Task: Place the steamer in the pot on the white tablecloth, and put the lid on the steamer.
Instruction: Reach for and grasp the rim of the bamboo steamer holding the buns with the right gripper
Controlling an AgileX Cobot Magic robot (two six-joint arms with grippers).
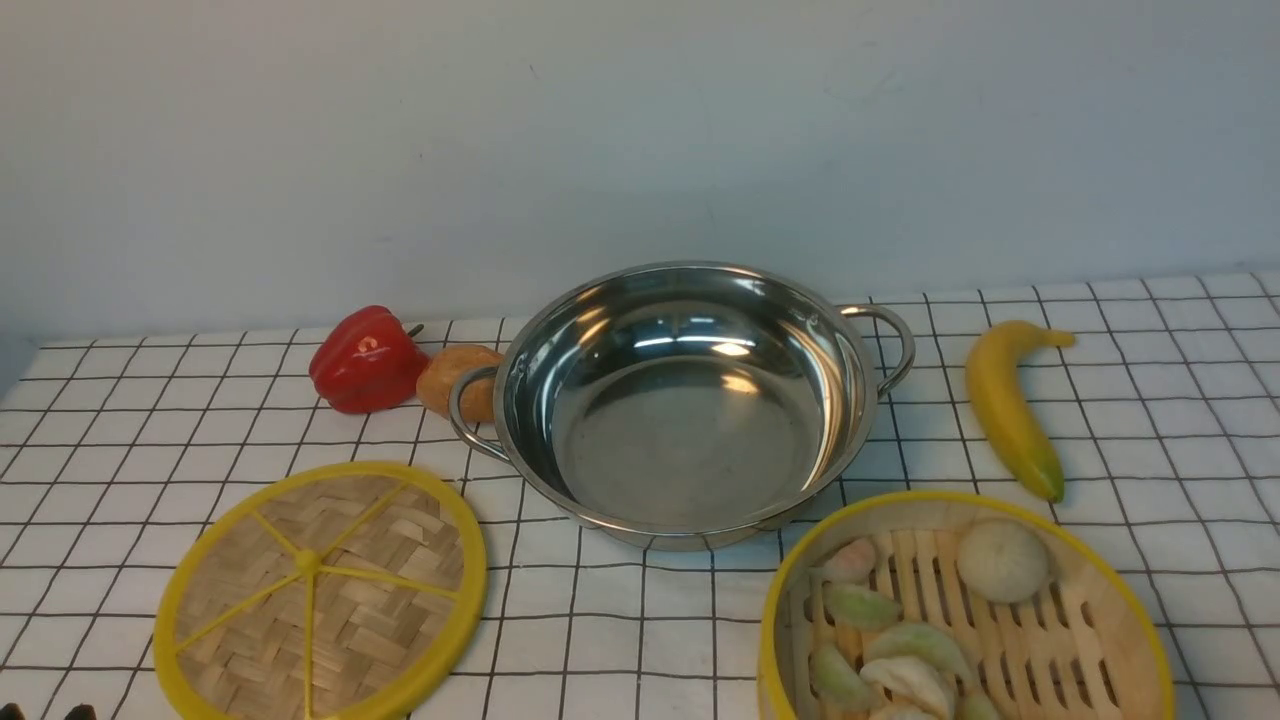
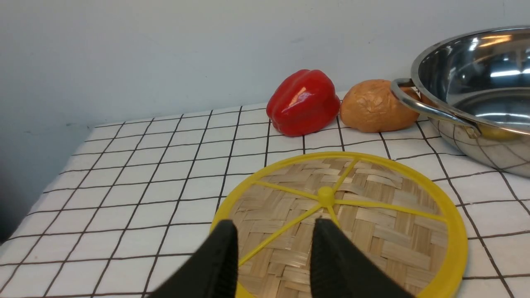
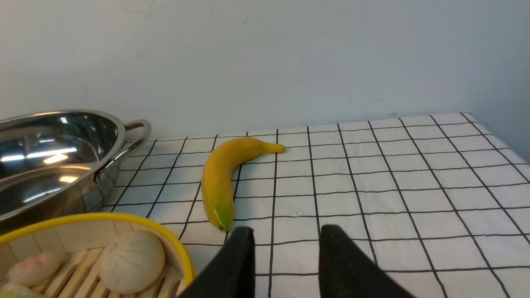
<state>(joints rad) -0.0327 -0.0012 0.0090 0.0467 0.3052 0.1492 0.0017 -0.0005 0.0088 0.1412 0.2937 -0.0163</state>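
Note:
The shiny steel pot (image 1: 690, 400) stands empty in the middle of the white tablecloth (image 1: 120, 420). At the front right sits the steamer (image 1: 960, 610), a yellow-rimmed bamboo basket holding dumplings and a bun; its rim (image 3: 103, 219) shows in the right wrist view. The flat woven lid (image 1: 320, 590) lies at the front left. In the left wrist view my left gripper (image 2: 275, 227) hovers open in front of the lid (image 2: 343, 219), short of its centre knob. My right gripper (image 3: 285, 234) is open above bare cloth beside the steamer. Neither gripper holds anything.
A red pepper (image 1: 367, 360) and a brown bread roll (image 1: 458, 381) lie by the pot's left handle (image 1: 470, 415). A banana (image 1: 1010, 400) lies to the pot's right. A pale wall closes the back. The cloth's left edge (image 2: 41, 198) drops off near the lid.

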